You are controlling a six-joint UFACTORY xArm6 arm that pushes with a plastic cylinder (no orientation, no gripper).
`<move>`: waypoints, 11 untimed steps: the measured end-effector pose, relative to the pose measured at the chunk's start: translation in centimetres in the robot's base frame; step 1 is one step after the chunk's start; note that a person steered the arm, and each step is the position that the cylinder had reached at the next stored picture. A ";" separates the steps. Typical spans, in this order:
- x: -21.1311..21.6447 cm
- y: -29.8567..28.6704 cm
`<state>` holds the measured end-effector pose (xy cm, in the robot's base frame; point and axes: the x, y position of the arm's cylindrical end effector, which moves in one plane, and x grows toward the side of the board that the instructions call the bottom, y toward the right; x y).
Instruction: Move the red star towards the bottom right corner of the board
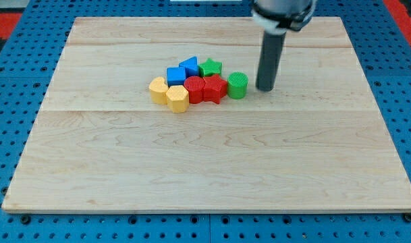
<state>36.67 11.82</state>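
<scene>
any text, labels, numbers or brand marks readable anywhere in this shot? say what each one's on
None: nothing readable in the camera view.
The wooden board is bare wood grain.
The blocks, among them the red star and green cylinder, carry no markings.
The dark rod ending in my tip, right of the green cylinder, shows no label.

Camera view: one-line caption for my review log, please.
My tip is right of the green cylinder, which sits beside the red star in the block cluster on the wooden board.

Bright, even light; soft shadows under blocks; picture slightly soft, no glare.
</scene>
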 end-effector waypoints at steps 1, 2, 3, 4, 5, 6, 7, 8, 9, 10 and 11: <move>-2.5 -5.1; -2.6 -8.7; -2.5 -12.3; 2.8 -12.8; 8.2 -9.2; 9.2 -4.5; 10.4 0.8; 12.3 4.0; 12.2 5.9; 9.4 5.9; 8.4 8.5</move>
